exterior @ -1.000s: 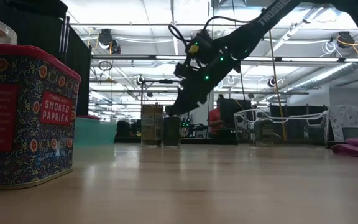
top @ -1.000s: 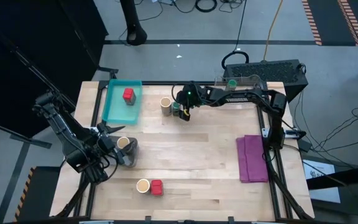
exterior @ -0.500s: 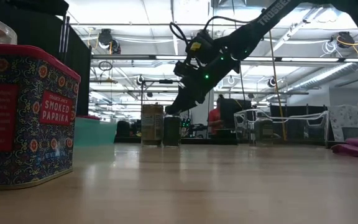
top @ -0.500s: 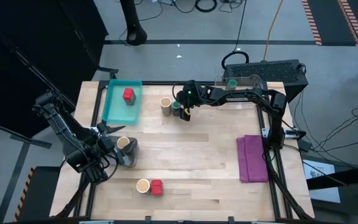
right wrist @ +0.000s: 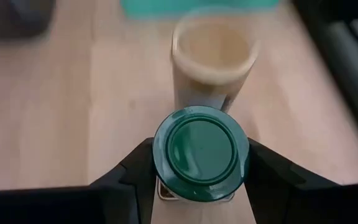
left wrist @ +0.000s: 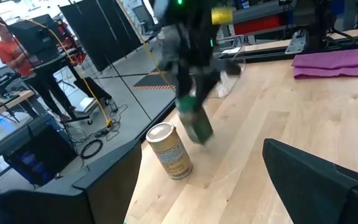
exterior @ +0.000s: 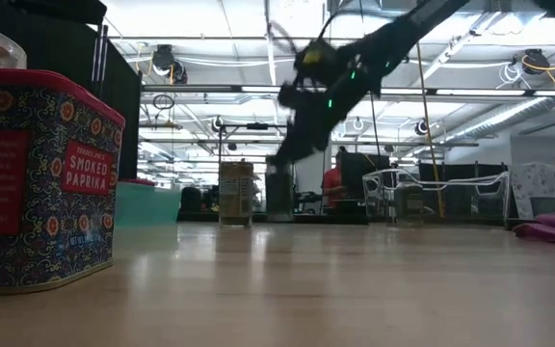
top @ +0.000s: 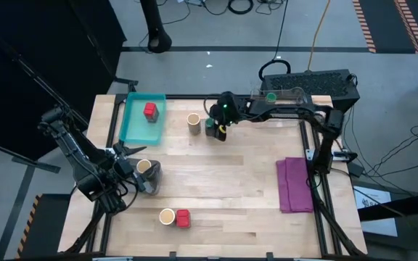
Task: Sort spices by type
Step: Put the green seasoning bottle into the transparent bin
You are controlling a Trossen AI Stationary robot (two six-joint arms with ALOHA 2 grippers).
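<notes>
The right hand [top: 220, 129] reaches in from the far right corner with its arm stretched across the back of the surface [top: 223, 188], its dark fingers [right wrist: 135, 171] clamped on either side of a green-lidded spice jar [right wrist: 200, 149], which the low view shows lifted just clear of the wood. Just beyond the hand stands a tan cylinder with a cream top [top: 193, 122], and farther off the teal tray [top: 133, 127] holds a red block [top: 149, 110]. Well away at the near left edge, the left hand [top: 130, 168] hangs still with fingers open and empty, high above another tan jar [top: 144, 167] in a grey bin, and a tan jar [top: 167, 216] and red tin [top: 183, 218] touch nearby.
</notes>
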